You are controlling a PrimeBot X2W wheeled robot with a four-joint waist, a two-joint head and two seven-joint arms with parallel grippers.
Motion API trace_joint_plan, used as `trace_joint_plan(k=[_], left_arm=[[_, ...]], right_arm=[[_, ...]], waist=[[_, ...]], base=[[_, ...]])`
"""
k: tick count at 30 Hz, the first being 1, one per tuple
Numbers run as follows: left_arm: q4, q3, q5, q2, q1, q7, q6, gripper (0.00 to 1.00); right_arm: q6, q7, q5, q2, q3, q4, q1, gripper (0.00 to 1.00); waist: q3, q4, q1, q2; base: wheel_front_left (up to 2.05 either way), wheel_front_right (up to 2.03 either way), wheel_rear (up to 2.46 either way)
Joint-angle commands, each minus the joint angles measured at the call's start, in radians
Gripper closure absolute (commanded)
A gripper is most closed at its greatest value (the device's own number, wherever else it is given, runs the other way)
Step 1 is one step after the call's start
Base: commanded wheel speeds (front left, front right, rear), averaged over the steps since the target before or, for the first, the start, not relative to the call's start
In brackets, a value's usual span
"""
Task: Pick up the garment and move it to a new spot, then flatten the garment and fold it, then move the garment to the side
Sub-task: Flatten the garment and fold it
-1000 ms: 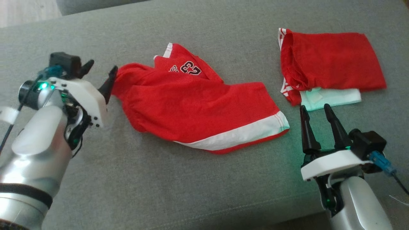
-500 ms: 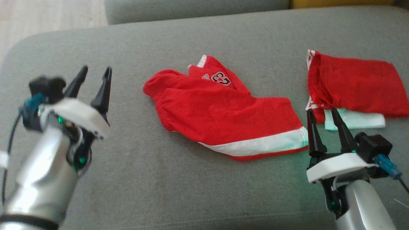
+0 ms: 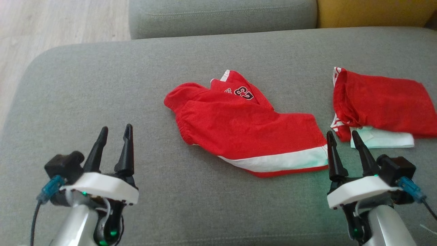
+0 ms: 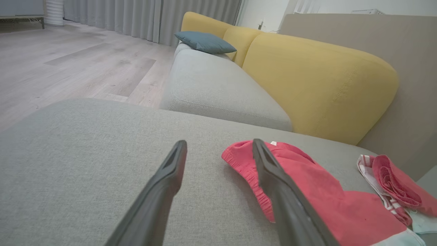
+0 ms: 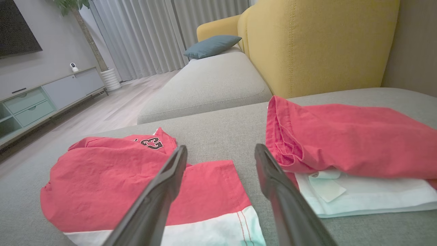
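Red shorts (image 3: 245, 131) with a white hem band and a printed number lie rumpled at the middle of a grey sofa cushion (image 3: 102, 85). To their right sits a folded red garment (image 3: 379, 102). The right gripper (image 3: 341, 133) hovers beside the hem, fingers spread and empty. The left gripper (image 3: 116, 128), also spread and empty, is well apart.

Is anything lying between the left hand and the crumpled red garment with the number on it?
Nothing visible. Only bare grey cushion separates the open left hand from the red garment; the folded pile lies off to the right.
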Motion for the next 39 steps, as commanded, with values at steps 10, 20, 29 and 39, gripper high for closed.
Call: trace_joint_plan(k=[10,20,29,39], left_arm=[[0.030,-0.016,0.093,-0.022,-0.051,0.013,-0.071,0.00],[0.224,-0.171,0.126,-0.054,-0.166,0.096,-0.148,0.00],[0.380,-0.199,0.133,-0.071,-0.256,0.090,-0.156,0.00],[0.477,-0.229,0.101,-0.086,-0.330,0.035,-0.168,0.00]], right_arm=[[-0.001,0.005,-0.004,-0.005,0.025,-0.044,-0.034,0.00],[-0.001,0.010,-0.012,-0.005,0.029,-0.060,-0.054,0.00],[-0.001,0.013,-0.018,-0.005,0.030,-0.078,-0.067,0.00],[-0.001,0.013,-0.021,-0.005,0.031,-0.082,-0.069,0.00]], waist=[[0.024,-0.024,0.0000,-0.0001],[0.080,-0.072,0.0000,-0.0001],[0.119,-0.101,0.0000,-0.0001],[0.136,-0.120,0.0000,-0.0001]], base=[[0.00,0.00,0.00],[0.00,0.00,0.00],[0.00,0.00,0.00],[0.00,0.00,0.00]])
